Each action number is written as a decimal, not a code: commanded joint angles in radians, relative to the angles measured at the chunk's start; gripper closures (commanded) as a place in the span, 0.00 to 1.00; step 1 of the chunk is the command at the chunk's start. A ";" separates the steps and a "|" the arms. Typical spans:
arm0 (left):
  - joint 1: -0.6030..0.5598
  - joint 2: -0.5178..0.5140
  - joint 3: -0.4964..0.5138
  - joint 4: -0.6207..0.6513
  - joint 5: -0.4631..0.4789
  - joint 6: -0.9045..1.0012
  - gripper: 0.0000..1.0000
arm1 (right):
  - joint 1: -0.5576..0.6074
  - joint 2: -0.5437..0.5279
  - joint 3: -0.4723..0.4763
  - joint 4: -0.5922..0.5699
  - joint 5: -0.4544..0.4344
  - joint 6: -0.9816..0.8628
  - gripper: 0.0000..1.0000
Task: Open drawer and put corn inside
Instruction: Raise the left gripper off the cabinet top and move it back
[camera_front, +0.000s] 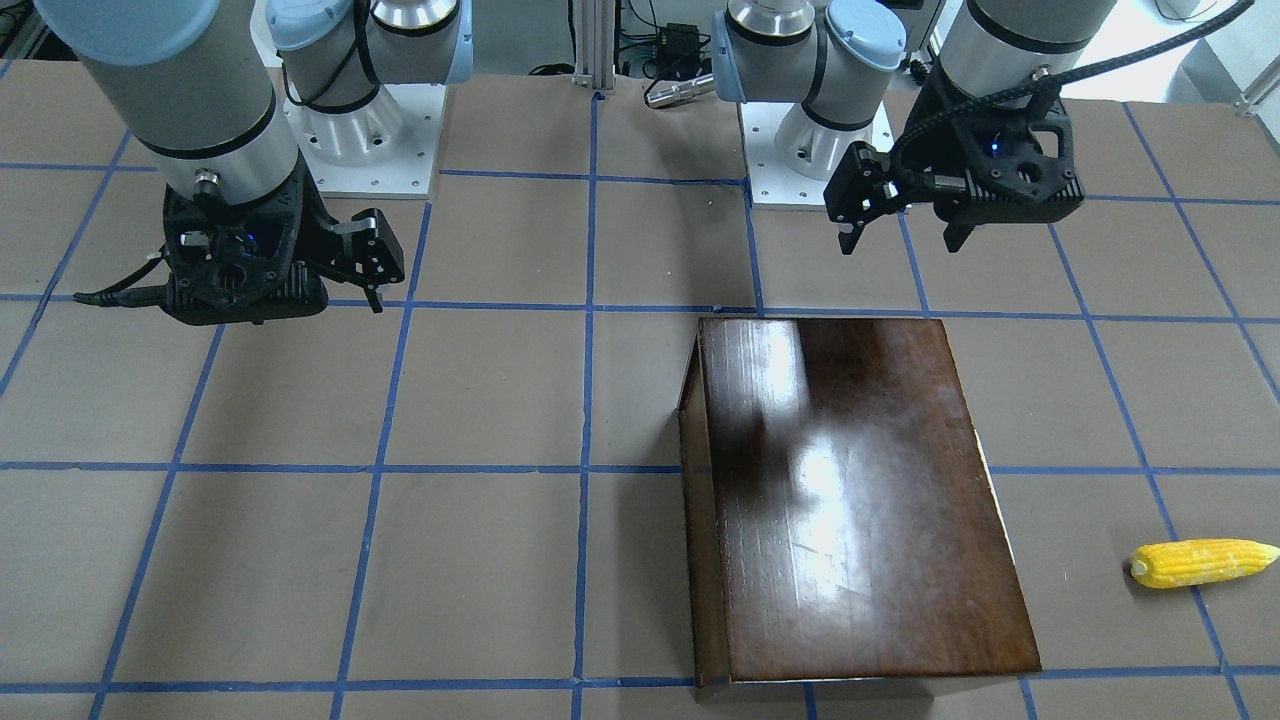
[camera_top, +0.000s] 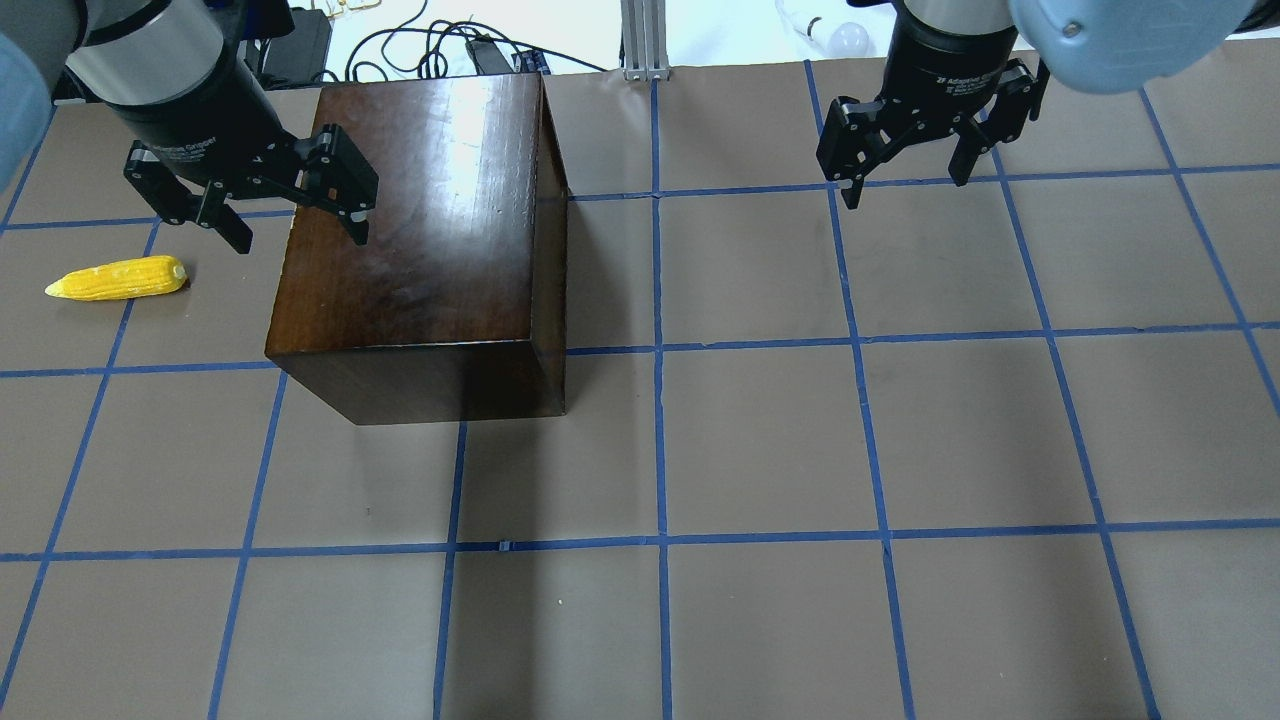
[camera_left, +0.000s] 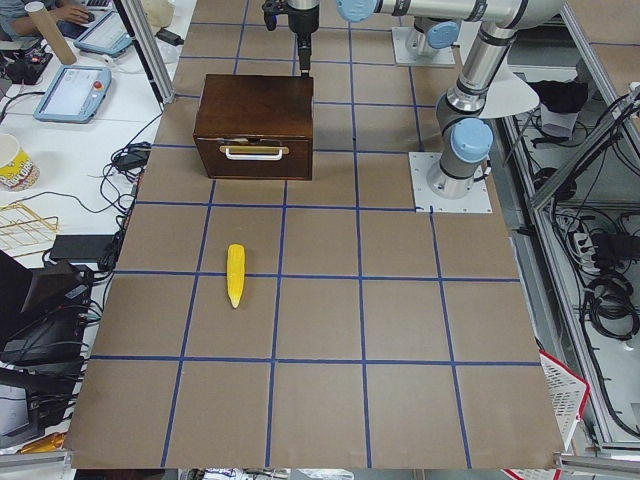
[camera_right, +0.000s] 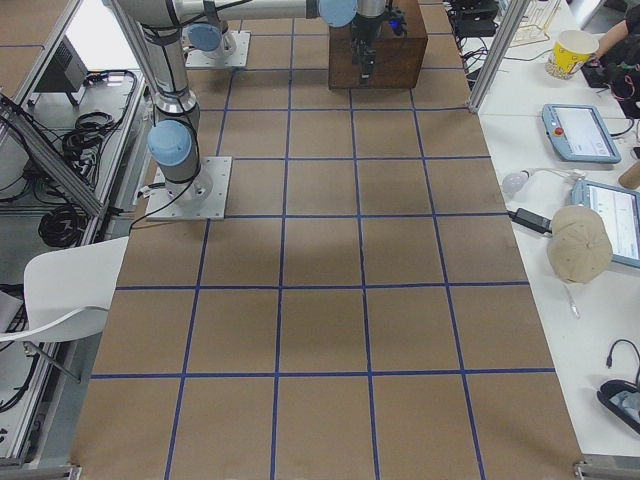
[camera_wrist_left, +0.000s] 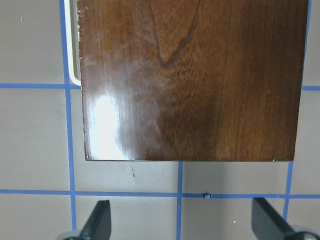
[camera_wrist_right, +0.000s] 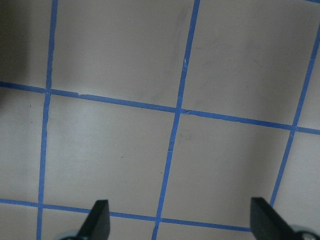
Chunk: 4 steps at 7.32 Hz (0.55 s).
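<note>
Box (camera_top: 420, 230), drawer (camera_left: 253, 158) seemingly shut, corn (camera_top: 118, 279) off its front, left fingers (camera_top: 345, 188) spread beside box, right fingers (camera_top: 843, 160) spread, well apart.

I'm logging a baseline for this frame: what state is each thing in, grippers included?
Drawer: shut, flush in the box.
Corn: lying on the table, apart from the box, not held.
Left gripper: open, empty, by the box.
Right gripper: open, empty, above bare table.
Box: upright on the table.
</note>
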 joint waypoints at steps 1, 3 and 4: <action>0.010 -0.001 0.025 -0.010 -0.002 0.007 0.00 | 0.000 0.000 0.000 0.000 0.000 0.000 0.00; 0.010 -0.015 0.031 -0.005 -0.002 0.008 0.00 | 0.000 0.000 0.000 0.000 0.000 0.000 0.00; 0.012 -0.038 0.052 0.001 -0.004 0.011 0.00 | 0.000 0.000 0.000 0.000 0.000 0.001 0.00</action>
